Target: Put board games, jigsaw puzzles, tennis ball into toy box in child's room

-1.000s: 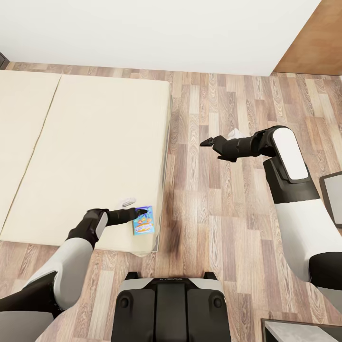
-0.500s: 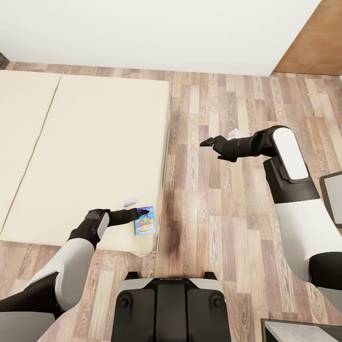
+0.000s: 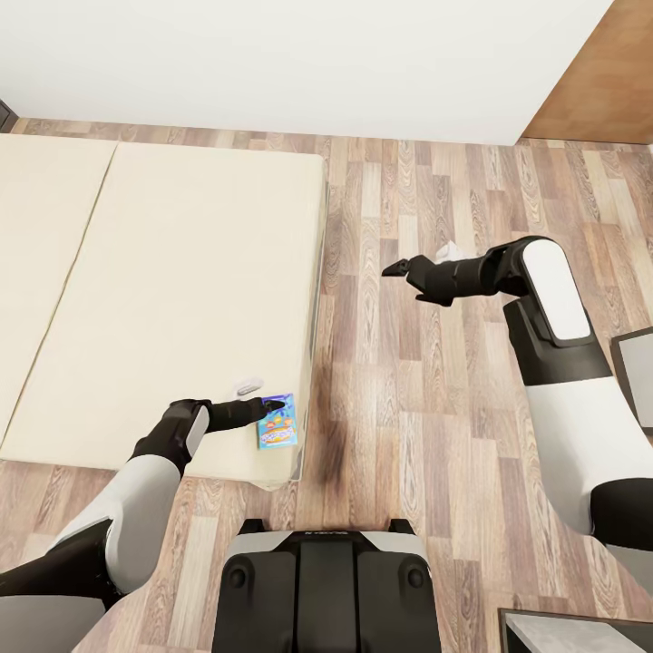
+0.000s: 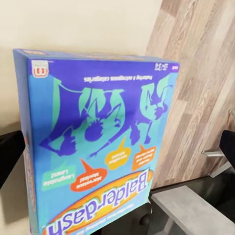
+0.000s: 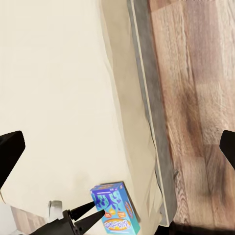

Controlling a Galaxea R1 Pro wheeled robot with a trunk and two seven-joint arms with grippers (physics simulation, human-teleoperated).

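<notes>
**Blue Balderdash box barely shifts at the left fingertips**

Blue Balderdash box (image 3: pixel 276 421) lies near the mattress (image 3: pixel 163 290) corner, touching my left gripper (image 3: pixel 272 404) tips. Over the last second it has slid slightly. Fingers look spread around its edge, not clenched. Right gripper (image 3: pixel 395 268) hangs open, well apart.

a: the board game (image 4: pixel 93 142) looks like printed cardboard, smooth with a slight sheen.
b: and the bed (image 3: pixel 172 272)?
a: matt cream cloth. the floor (image 3: pixel 408 381) is grained wood planks; the arms' shells are smooth plastic, black and white.
</notes>
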